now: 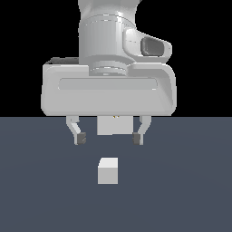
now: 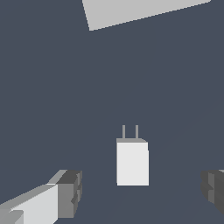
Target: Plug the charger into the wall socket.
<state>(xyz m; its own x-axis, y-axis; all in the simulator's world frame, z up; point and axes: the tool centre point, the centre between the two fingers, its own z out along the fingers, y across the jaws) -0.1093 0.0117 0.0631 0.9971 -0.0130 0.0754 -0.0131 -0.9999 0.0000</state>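
The charger (image 1: pixel 108 171) is a small light grey block lying on the dark floor, nearer the camera than the gripper in the exterior view. In the wrist view the charger (image 2: pixel 132 162) shows two thin prongs pointing toward the wall socket (image 2: pixel 140 12). The wall socket (image 1: pixel 115 125) stands upright behind the gripper, mostly hidden by the hand, with a tiny gold spot at its top edge. My gripper (image 1: pixel 109 138) hangs open above the floor, its dark pads (image 2: pixel 70 192) spread wide, with nothing between them. The charger lies between the fingers' lines but below them.
The dark blue-grey floor (image 1: pixel 181 190) stretches all around. The large white hand and arm (image 1: pixel 108 86) fill the upper middle of the exterior view and hide what is behind.
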